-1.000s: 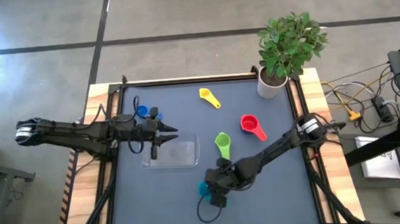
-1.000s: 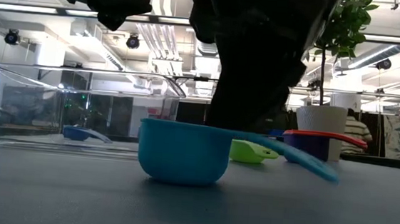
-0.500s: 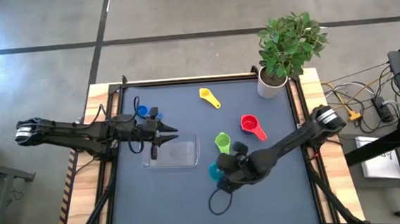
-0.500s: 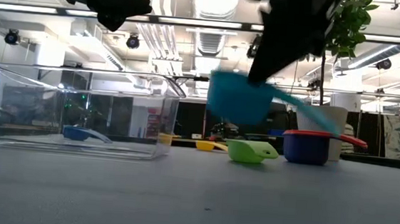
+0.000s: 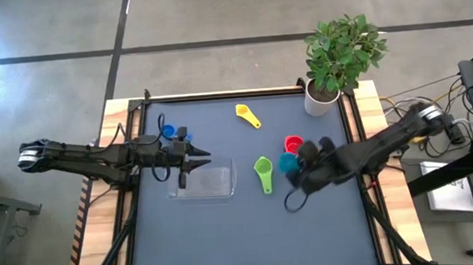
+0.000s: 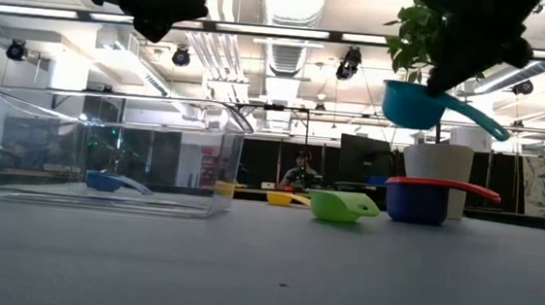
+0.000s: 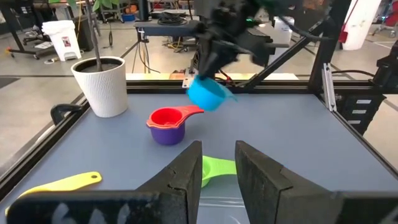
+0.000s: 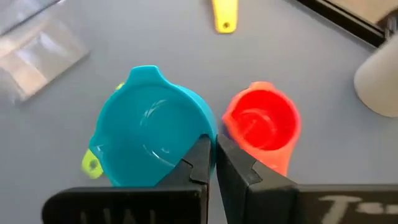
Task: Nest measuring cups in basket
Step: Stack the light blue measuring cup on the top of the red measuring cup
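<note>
High view: the teal cup is carried clear of the table at centre right of the frame by the right gripper, just beside the red cup. The clear basket lies left of centre, well apart, with the green cup between. The left gripper is held over the basket's upper edge; a collision could follow if the right arm is brought in while it is there.

Low view: the teal cup is seen aloft at upper right, above the red cup, which is stacked in a purple cup. A blue cup is seen through the basket, lying on the table beyond it.

Left wrist view: its own fingers are seen a little apart, with nothing between them.

Right wrist view: the fingers are pressed together on the teal cup's rim only. With so thin a pinch, the cup could be tilted or slipped out during the carry and dropped on the cups below; the basket wall could also be clipped.
</note>
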Available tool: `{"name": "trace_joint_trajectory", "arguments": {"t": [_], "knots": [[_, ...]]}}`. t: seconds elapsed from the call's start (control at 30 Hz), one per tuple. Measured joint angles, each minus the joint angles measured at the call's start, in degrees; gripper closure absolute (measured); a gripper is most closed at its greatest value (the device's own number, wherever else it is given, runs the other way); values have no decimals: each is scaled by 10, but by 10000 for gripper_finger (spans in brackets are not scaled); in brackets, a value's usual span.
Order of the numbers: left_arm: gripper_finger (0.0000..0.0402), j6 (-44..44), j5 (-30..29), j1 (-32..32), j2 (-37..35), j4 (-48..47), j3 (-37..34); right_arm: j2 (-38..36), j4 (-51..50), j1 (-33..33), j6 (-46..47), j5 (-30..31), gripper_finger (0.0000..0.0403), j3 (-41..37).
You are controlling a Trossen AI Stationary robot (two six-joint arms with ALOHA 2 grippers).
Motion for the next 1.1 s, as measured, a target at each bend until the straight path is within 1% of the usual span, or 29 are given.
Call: {"name": "trace_joint_trajectory", "arguments": {"t": [0.2,0.37,0.47,0.7,0.9,1.0,1.1], "knots": [[324,-1,0,0,16,11,0,-99,51,-101,-52,-68,395,-96],[324,2,0,0,31,18,0,-128,104,-173,-119,-122,395,-131],[324,4,0,0,37,26,0,-128,108,-211,-146,-144,395,-132],[324,5,0,0,38,29,0,-96,106,-286,-195,-196,395,-132],[324,8,1,0,38,28,0,-68,106,-319,-223,-224,394,-132],[324,23,1,0,38,30,0,-60,106,-324,-226,-241,380,-132],[324,49,0,3,38,34,3,-57,103,-324,-236,-242,350,-129]]}}
